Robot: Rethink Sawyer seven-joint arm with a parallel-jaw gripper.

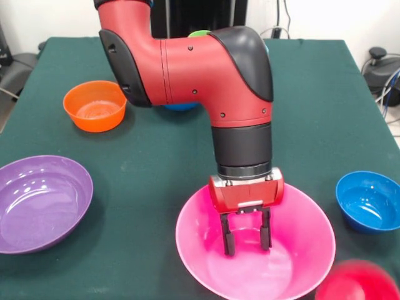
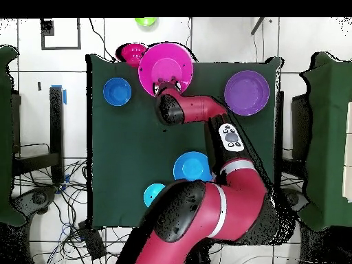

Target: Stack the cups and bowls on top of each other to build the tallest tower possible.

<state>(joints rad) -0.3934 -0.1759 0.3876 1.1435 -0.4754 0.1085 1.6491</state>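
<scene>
The gripper (image 1: 247, 240) hangs with its jaws apart inside the pink bowl (image 1: 312, 219); light, stiff, slippery plastic, best pinched at its thin rim.

counter (image 1: 156, 181): dark green cloth top
pink bowl (image 1: 306, 250): near edge, largest
purple bowl (image 1: 40, 203): wide, at one side, well apart from pink
orange bowl (image 1: 95, 105): farther back on purple's side
blue bowl (image 1: 370, 201): opposite side, beside pink
red bowl (image 1: 357, 282): near corner, just beside pink
large blue bowl (image 2: 192, 167): toward the robot's base
small light-blue bowl (image 2: 152, 194): near it, partly hidden
</scene>
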